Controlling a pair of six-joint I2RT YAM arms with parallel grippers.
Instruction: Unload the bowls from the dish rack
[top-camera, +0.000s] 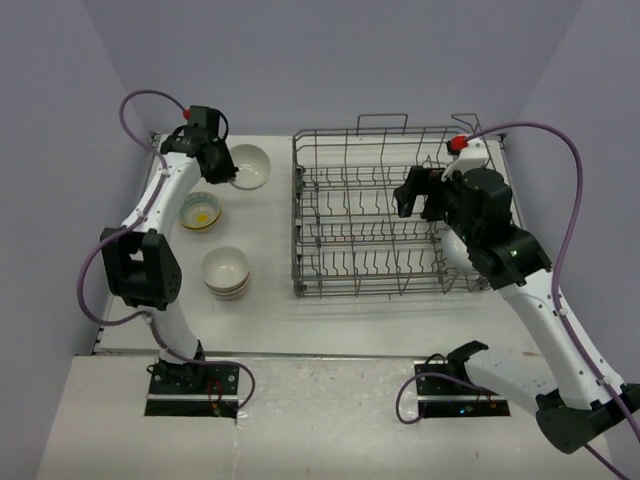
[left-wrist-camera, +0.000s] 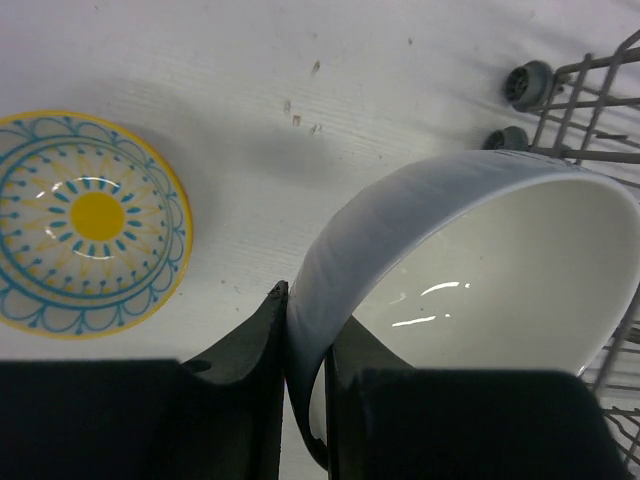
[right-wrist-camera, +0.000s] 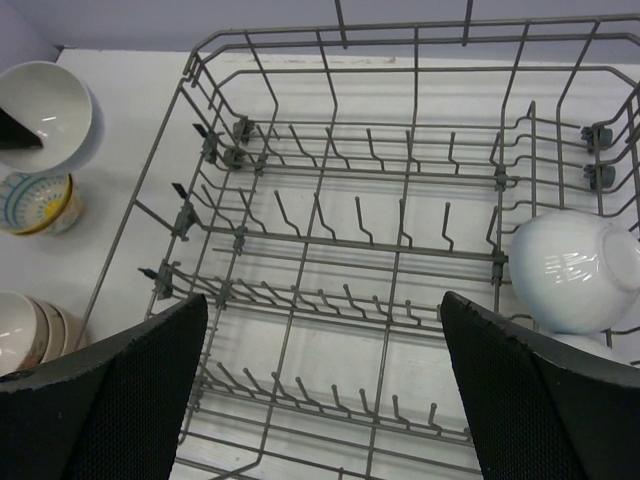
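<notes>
My left gripper (top-camera: 222, 166) is shut on the rim of a plain white bowl (top-camera: 249, 166) at the far left of the table, left of the dish rack (top-camera: 296, 200). In the left wrist view the fingers (left-wrist-camera: 262, 335) pinch the bowl's wall (left-wrist-camera: 400, 215). My right gripper (top-camera: 420, 195) hangs open and empty over the rack's right half. The right wrist view shows the rack (right-wrist-camera: 350, 243) with two white bowls (right-wrist-camera: 570, 270) lying at its right end, right of my open gripper (right-wrist-camera: 325, 330). Those bowls are partly hidden under the arm in the top view.
A yellow-rimmed bowl with a yellow centre (top-camera: 199, 211) stands on the table near the held bowl; it also shows in the left wrist view (left-wrist-camera: 85, 220). A stack of cream bowls (top-camera: 226, 271) stands nearer the front. The rack's corner wheels (left-wrist-camera: 528, 82) are close to the held bowl.
</notes>
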